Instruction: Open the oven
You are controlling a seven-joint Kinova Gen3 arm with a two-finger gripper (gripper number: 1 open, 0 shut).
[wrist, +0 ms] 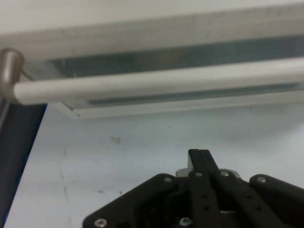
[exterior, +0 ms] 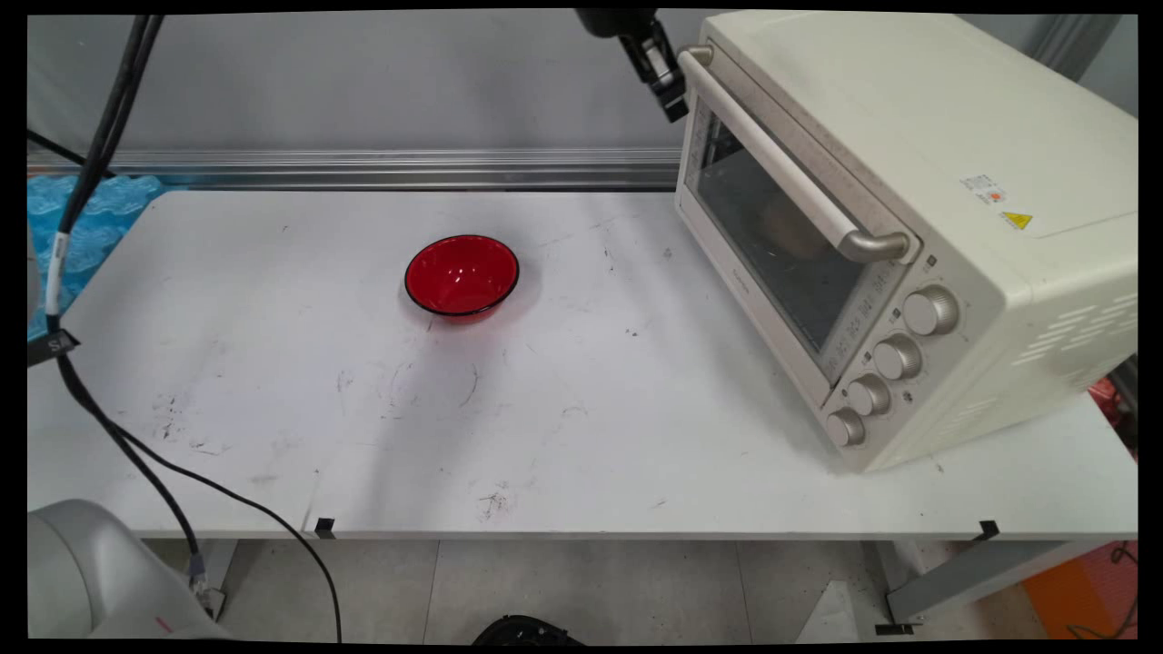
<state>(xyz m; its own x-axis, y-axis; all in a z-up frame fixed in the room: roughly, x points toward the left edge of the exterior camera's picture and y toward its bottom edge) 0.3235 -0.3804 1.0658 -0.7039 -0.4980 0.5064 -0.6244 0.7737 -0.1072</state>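
The black gripper (exterior: 670,98) is positioned just beside the oven's (exterior: 918,227) smooth cylindrical handle (exterior: 781,159), fingers pressed together, nothing held. One glossy round red bowl (exterior: 462,275) is located mid-table (exterior: 581,427); four metallic knobs (exterior: 929,310) are fitted

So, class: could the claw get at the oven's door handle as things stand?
Probably yes. The claw hangs beside the far end of the door handle, fingers closed together, and nothing lies between them. The oven door is shut.

Grey wall (exterior: 363,82), tiled floor (exterior: 581,590)
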